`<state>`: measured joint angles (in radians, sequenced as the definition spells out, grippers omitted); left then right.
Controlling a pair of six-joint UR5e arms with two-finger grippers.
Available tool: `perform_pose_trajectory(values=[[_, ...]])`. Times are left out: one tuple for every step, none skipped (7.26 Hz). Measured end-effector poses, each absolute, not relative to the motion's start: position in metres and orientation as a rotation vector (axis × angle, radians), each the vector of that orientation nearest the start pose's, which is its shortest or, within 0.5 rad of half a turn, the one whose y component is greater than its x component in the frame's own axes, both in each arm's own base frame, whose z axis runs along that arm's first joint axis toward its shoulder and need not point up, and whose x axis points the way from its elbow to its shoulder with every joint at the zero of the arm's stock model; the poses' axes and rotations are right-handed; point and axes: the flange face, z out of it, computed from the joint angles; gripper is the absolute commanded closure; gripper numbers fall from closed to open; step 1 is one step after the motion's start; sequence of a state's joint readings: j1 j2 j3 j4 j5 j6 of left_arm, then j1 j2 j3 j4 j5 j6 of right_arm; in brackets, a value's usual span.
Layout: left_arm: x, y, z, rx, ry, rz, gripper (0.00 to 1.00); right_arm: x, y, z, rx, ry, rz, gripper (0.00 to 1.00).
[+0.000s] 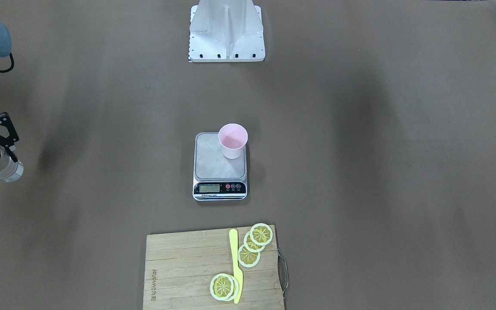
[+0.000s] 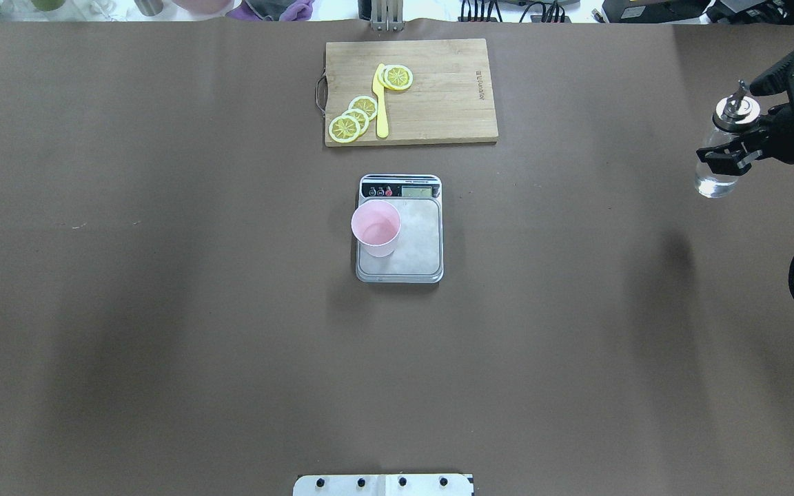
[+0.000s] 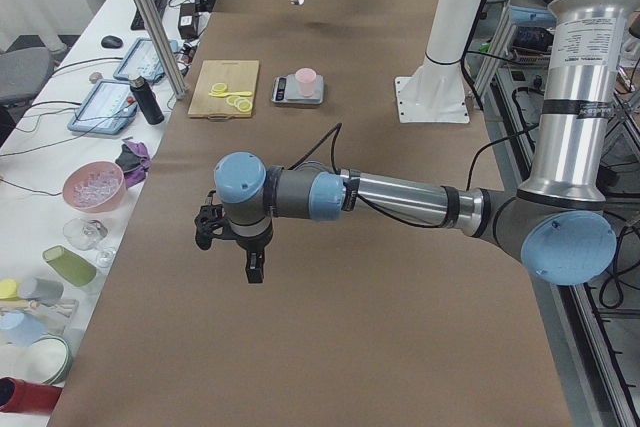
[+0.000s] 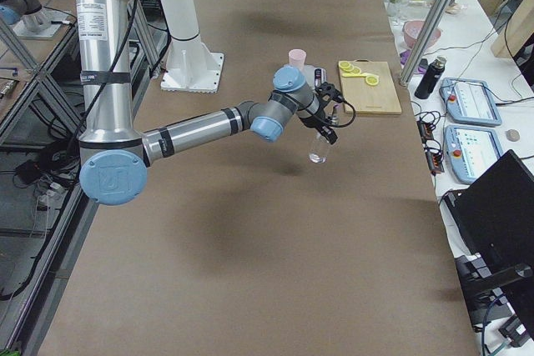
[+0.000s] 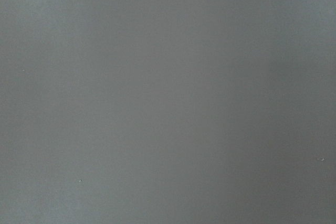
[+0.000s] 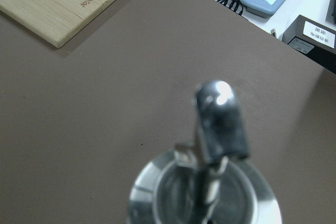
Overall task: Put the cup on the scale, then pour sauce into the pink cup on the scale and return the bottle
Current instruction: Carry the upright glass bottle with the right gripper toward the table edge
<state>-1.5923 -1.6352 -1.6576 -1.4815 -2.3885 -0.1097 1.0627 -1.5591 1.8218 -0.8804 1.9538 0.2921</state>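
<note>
Right fingers (image 2: pixel 726 158): clamped on the bottle's neck and shoulder, one on each side, just under the metal cap.
Right gripper (image 2: pixel 738 127): hangs over the table's far right end, on the robot's right, well apart from the scale.
Bottle (image 2: pixel 715 176): held in the air above the table, cap up and roughly upright. In the exterior right view its shadow lies on the table below it.
Cap (image 6: pixel 218 124): fills the lower part of the right wrist view, seen from above, with its shiny spout out of focus.
Sauce (image 2: pixel 713 186): clear liquid in the bottom of the bottle, faint through the glass.
Left fingers: seen only in the exterior left view, so I cannot tell whether they are apart or together.
Left gripper (image 3: pixel 245 247): points down over bare table at the robot's left end, with nothing visible in it. Its wrist view shows only the plain brown surface.
Cup (image 2: pixel 376 227): upright on the scale's platform, toward the edge on the robot's left. I cannot tell whether there is liquid inside.
Scale (image 2: pixel 414 244): at mid-table, with its display strip on the side away from the robot.
Board (image 2: pixel 438 89): beyond the scale and apart from it. It carries lemon slices (image 2: pixel 362 107) and a yellow knife (image 2: pixel 381 103).
</note>
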Motion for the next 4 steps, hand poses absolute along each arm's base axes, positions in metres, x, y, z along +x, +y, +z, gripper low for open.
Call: perform_pose_trajectory(values=[[-0.071,-0.517,0.589,0.022,0.827,-0.098,0.01,-0.167,-0.501,0.477,0.749,-0.714,-0.368,0.66],[-0.071,-0.518,0.587,0.024,0.834,-0.097,0.01,-0.169,-0.503,0.504,0.771,-0.739,-0.353,0.66],[-0.071,-0.518,0.585,0.027,0.838,-0.095,0.01,-0.170,-0.504,0.521,0.785,-0.763,-0.342,0.66],[-0.070,-0.519,0.583,0.032,0.840,-0.090,0.01,-0.171,-0.504,0.525,0.797,-0.790,-0.333,0.66]])
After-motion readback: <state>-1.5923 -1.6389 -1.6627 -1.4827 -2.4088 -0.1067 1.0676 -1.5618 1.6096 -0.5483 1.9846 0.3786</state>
